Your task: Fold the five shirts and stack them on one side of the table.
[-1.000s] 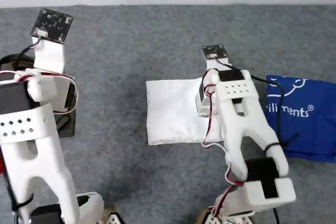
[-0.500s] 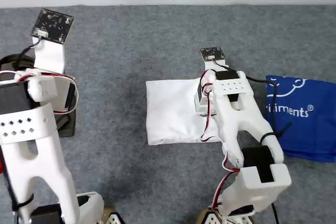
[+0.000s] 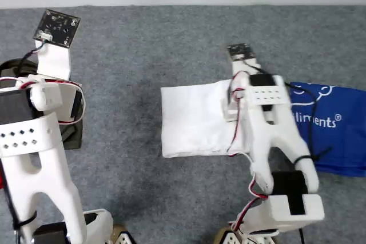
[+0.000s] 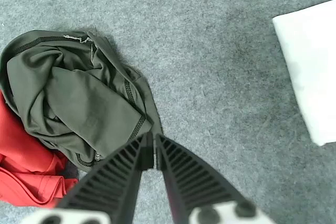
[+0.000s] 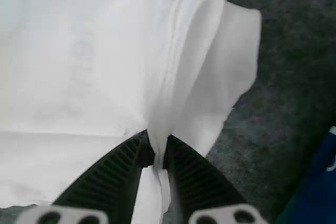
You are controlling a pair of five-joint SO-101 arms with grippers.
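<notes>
White shirt point(image 3: 191, 121), folded, lies mid-desk, its long axis running toward the blue shirt point(image 3: 337, 135) at the desk's right edge. Your right tool point(image 5: 156, 148) is clamped on the hem facing the blue; the left tool point(image 4: 155, 148), pinched together and empty, hangs well apart.

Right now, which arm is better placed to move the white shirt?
Right. The right tool is shut on an edge of the white shirt, close to the blue shirt. The left tool is shut on nothing, by the dark green shirt.
</notes>
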